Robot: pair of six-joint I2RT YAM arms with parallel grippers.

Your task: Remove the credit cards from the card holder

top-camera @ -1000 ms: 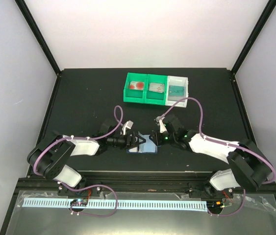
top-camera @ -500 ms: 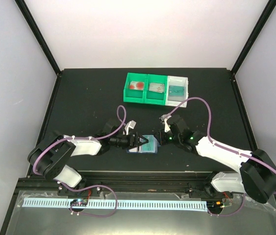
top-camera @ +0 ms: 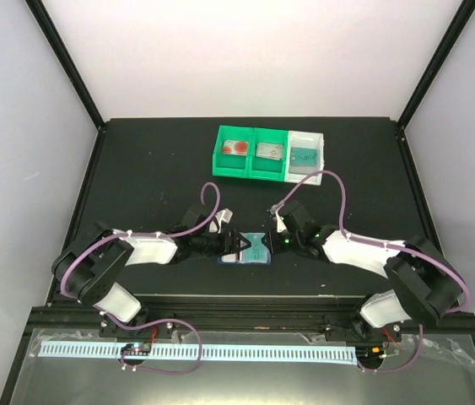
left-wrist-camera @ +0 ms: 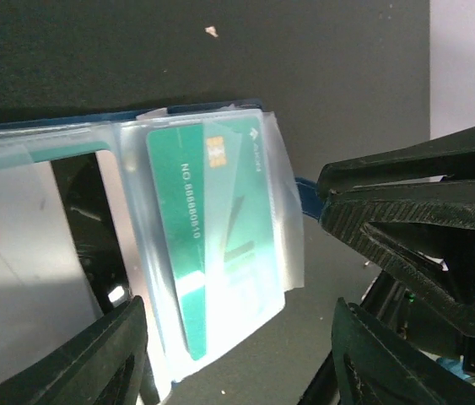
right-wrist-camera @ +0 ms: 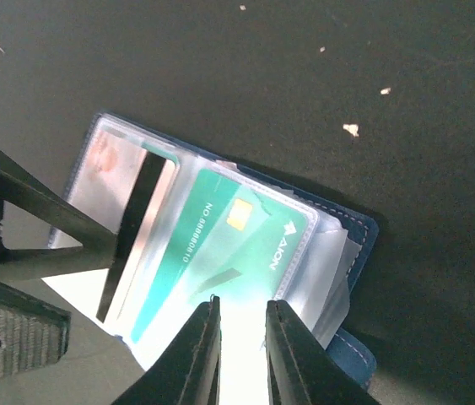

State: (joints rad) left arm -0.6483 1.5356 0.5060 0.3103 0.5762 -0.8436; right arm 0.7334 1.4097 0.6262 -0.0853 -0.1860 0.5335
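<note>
On bench (top-camera: pixel 153 169), left claw (left-wrist-camera: pixel 237 337) open wide around opened card holder (left-wrist-camera: pixel 136 169) with teal card (left-wrist-camera: pixel 212 228); right claw (right-wrist-camera: pixel 239 337) nearly closed at pocket edge, grip unclear.

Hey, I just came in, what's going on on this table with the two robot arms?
An open card holder lies on the table, a robot hand at each side. The left hand is open, its fingers straddling the clear pocket that holds a teal card, not yet pulled out. The right hand is nearly closed at the holder's other side; whether it grips anything is unclear. Three trays at the back each hold a card.
</note>
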